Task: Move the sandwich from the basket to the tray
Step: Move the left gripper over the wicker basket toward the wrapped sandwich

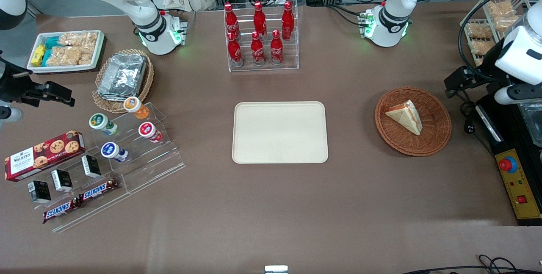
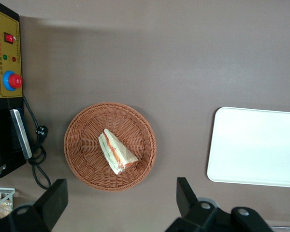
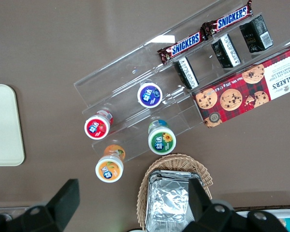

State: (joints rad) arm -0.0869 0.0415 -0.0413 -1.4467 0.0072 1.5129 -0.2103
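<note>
The sandwich [image 1: 405,115], a pale bread wedge with a red-orange filling edge, lies in the round reddish-brown wicker basket [image 1: 436,132]. The cream tray [image 1: 279,132] lies flat and bare at the table's middle, toward the parked arm's end from the basket. My left gripper [image 1: 456,82] hangs high above the table beside the basket, at the working arm's end. In the left wrist view the gripper [image 2: 120,197] is open and empty, its fingers [image 2: 55,198] wide apart. The sandwich [image 2: 116,151], basket [image 2: 84,145] and tray [image 2: 256,147] show there, none between the fingers.
A black-and-yellow control box with a red stop button [image 1: 508,164] lies by the basket at the working arm's end. A clear rack of red cola bottles [image 1: 260,37] stands farther from the front camera than the tray. Snack stands [image 1: 110,151] sit toward the parked arm's end.
</note>
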